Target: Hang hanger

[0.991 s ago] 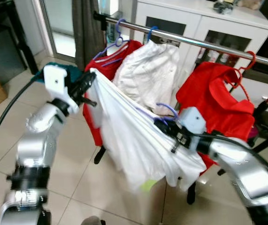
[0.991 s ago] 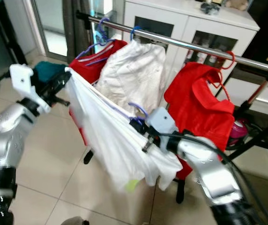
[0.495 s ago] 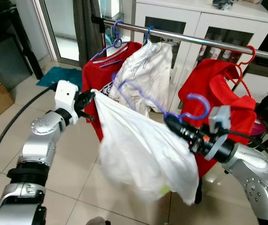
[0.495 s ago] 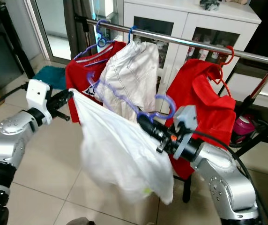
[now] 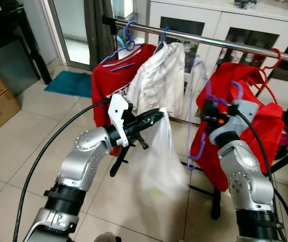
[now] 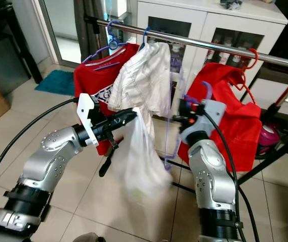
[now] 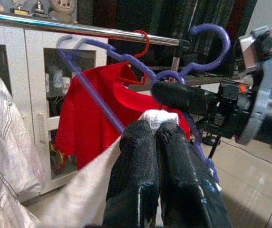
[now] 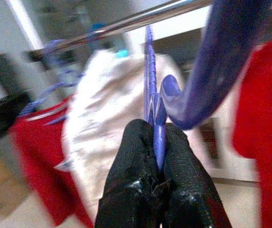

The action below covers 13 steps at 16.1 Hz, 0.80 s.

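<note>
Right tool [image 8: 159,156] pinches purple hanger [image 5: 192,126] (left tool [image 7: 156,137] grips white garment [image 5: 159,161]) between hung clothes.

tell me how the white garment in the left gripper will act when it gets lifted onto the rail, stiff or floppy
Probably floppy: the white garment sags in a loose drape below the left gripper pinching it. It looks thin and light, so it may sway. The purple hanger, clamped in the right gripper, appears rigid, yet the cloth has slid toward one end and could slip off.
</note>
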{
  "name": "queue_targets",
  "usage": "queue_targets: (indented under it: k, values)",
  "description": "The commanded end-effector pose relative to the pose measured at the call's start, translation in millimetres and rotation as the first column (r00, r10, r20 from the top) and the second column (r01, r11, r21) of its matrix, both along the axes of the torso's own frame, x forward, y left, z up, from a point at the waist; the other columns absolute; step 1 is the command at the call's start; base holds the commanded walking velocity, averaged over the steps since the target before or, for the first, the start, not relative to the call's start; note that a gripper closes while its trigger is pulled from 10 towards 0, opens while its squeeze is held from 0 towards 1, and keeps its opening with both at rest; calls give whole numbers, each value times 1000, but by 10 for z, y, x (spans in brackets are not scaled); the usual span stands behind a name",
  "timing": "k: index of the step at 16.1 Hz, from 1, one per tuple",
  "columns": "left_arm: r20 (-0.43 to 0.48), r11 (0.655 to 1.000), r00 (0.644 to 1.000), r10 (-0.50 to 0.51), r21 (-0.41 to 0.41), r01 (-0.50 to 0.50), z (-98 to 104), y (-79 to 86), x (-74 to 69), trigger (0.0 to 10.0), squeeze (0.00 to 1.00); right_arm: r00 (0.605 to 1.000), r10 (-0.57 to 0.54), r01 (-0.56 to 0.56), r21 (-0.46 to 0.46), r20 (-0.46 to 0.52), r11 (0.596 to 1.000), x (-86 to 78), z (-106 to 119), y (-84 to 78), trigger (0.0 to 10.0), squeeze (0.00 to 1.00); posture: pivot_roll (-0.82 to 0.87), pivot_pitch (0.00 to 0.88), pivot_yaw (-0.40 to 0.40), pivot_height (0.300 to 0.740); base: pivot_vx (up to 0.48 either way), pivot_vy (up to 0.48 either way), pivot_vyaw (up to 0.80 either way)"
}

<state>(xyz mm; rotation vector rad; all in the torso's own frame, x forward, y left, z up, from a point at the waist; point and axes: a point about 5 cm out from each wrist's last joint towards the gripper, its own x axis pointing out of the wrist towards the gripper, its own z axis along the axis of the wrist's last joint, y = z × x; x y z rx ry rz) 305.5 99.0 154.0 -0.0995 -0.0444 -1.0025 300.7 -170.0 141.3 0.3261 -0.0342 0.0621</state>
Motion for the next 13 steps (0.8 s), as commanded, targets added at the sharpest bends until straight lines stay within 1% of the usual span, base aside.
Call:
queue_targets:
  k: [1,2,3,4,5,6,7,8,9,10,11,12,13]
  values:
    - [-2,997,997,80,6,-80,16,149,13,0,0,999,-40,40,-41,3,998,-20,20,-99,0,0,-77,0,2,740,0,0,0]
    - [-21,991,991,135,6,-135,2,244,-5,0,0,998,-62,59,-84,-30,995,-56,-35,-145,0,0,-77,0,2,740,0,0,0]
    - [-31,981,981,191,20,-191,-18,318,-20,0,0,996,-42,34,-99,-79,995,-95,-112,-147,10000,0,-80,0,1,740,0,0,0]
    - [-70,937,934,351,34,-349,-81,518,-102,2588,0,988,-18,-7,-162,-156,987,-259,-266,-164,10000,0,-83,0,1,740,0,0,0]
    - [-80,926,922,379,34,-377,-90,548,-128,2588,0,989,-22,-2,-161,-146,987,-297,-267,-171,10000,0,-85,0,-1,740,0,0,0]
    - [-93,888,883,461,51,-458,-144,639,-196,10000,0,978,-32,-7,-183,-207,983,-405,-342,-170,10000,0,-89,0,-2,740,0,0,0]
    - [-117,857,849,516,64,-512,-203,665,-266,10000,0,975,-71,30,-189,-211,982,-505,-344,-191,10000,0,-101,27,-2,740,0,0,-800]
    - [-140,855,844,518,61,-515,-225,634,-326,10000,0,979,-96,57,-210,-182,976,-568,-292,-194,10000,0,-107,34,0,740,0,0,-800]
    - [-155,860,847,509,69,-505,-239,582,-366,10000,0,983,-97,63,-208,-157,976,-611,-223,-176,10000,0,-120,45,4,740,0,0,-800]
    - [-171,868,851,496,91,-488,-262,536,-398,10000,0,983,-125,93,-223,-133,970,-650,-167,-185,10000,0,-130,48,6,740,0,0,-800]
    - [-173,871,853,492,96,-483,-267,519,-408,10000,0,983,-138,107,-230,-123,967,-671,-145,-196,10000,0,-142,50,8,740,0,0,-800]
    - [-182,868,849,496,95,-487,-281,497,-420,10000,0,981,-155,123,-243,-117,962,-728,-119,-220,10000,0,-164,48,13,740,0,0,-800]
    - [-172,863,846,505,105,-494,-285,486,-413,10000,0,978,-163,129,-240,-127,962,-763,-128,-243,10000,0,-168,45,10,740,0,0,-800]
